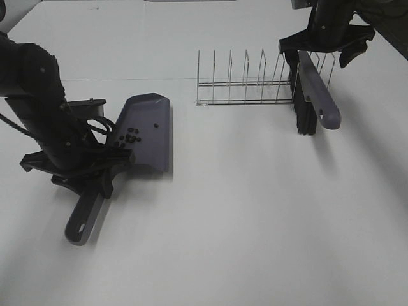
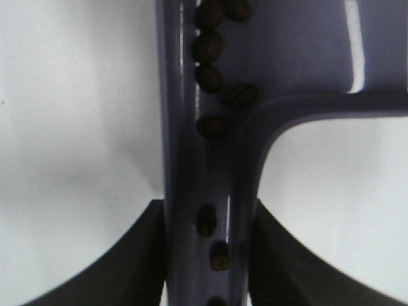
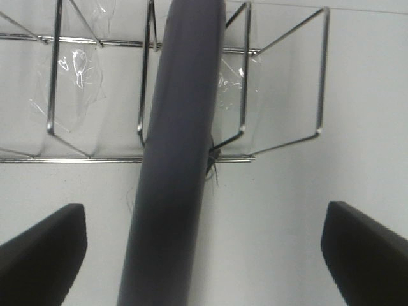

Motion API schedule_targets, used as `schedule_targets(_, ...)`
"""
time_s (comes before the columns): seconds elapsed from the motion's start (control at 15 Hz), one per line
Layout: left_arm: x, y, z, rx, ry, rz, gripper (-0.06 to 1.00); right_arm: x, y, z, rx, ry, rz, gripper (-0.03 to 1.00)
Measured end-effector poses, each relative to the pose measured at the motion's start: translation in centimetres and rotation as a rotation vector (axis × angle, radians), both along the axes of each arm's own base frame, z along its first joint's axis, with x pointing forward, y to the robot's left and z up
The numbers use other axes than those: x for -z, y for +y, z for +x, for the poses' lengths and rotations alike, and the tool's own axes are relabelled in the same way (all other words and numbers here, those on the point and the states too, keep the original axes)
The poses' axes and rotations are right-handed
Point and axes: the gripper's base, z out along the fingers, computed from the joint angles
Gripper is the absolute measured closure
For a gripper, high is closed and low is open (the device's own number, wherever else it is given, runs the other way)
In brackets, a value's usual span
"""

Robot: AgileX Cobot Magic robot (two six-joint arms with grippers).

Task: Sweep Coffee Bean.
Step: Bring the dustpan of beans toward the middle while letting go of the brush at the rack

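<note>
A grey-purple dustpan (image 1: 148,127) is held up, tilted, over the white table at the left, with several coffee beans (image 1: 131,136) inside it near its back wall. My left gripper (image 1: 95,178) is shut on the dustpan's handle (image 1: 84,220). The left wrist view shows its fingers (image 2: 148,255) clamped on the purple plastic (image 2: 182,159), with coffee beans (image 2: 209,64) lying along it. A brush (image 1: 310,95) with black bristles leans at the right end of the wire rack (image 1: 245,86). My right gripper (image 1: 322,51) hangs open above it, its fingers (image 3: 38,248) wide apart on either side of the brush handle (image 3: 175,159) without touching it.
The wire rack (image 3: 242,95) has several upright dividers and stands at the back of the table. The table's far edge runs behind it, and the right edge lies close to the right arm.
</note>
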Motion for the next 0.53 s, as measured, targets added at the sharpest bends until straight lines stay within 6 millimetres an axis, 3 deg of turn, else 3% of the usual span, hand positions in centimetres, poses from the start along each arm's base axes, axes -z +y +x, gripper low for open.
schedule_targets(0.27,-0.1,-1.0,0.1,-0.015,-0.045,-0.036,0.62,-4.3,-0.1,-1.1,0.014,-0.037,0.02,0.1)
schedule_targets(0.53,-0.1,-1.7,0.1,-0.005,-0.07,-0.045,0.62,-4.5,0.1,-1.5,0.022,-0.009,0.043,0.1)
